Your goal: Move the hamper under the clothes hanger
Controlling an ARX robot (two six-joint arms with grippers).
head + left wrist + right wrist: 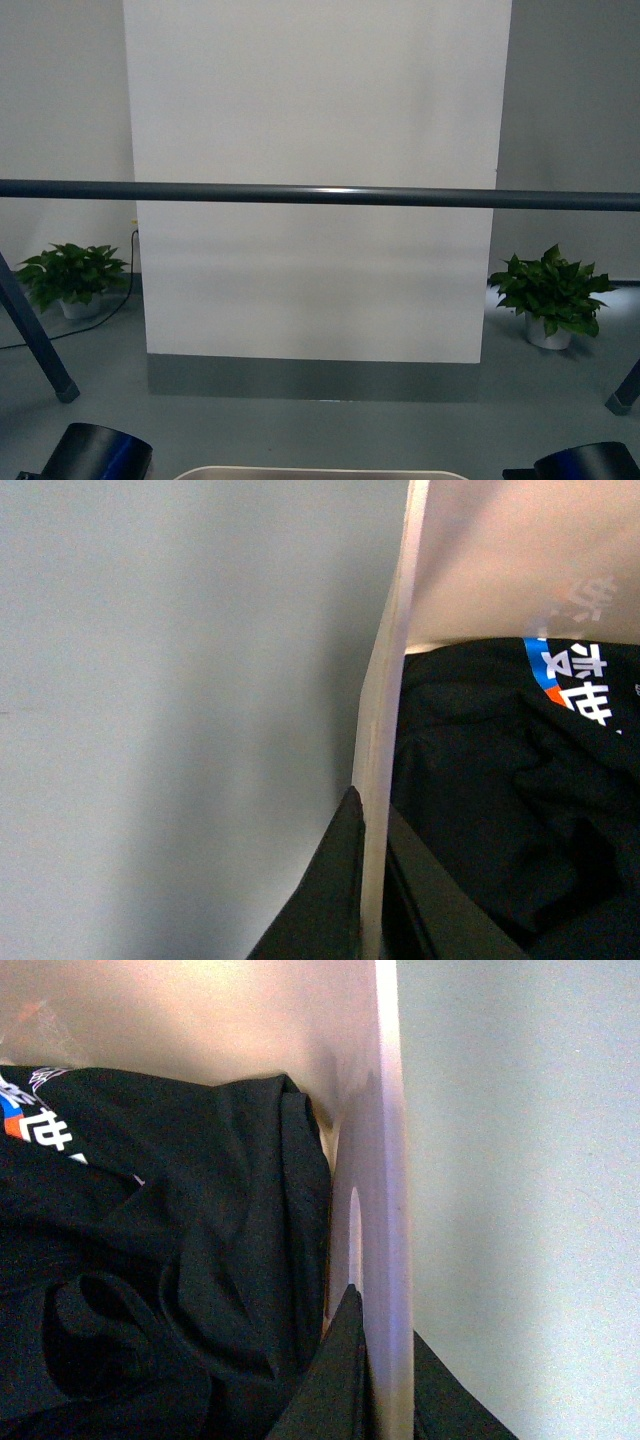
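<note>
The beige hamper shows only as a strip of far rim at the bottom edge of the front view. Ahead, the clothes hanger's dark grey horizontal bar crosses the whole front view, with slanted legs at both sides. My left gripper is shut on the hamper's side wall, one finger outside and one inside. My right gripper is shut on the opposite wall beside a handle slot. A black T-shirt with printed lettering lies inside the hamper.
A white wall panel with a grey base stands behind the rack. Potted plants sit on the grey floor at left and right. A black cable runs along the floor at left. The arms' dark ends show low in front.
</note>
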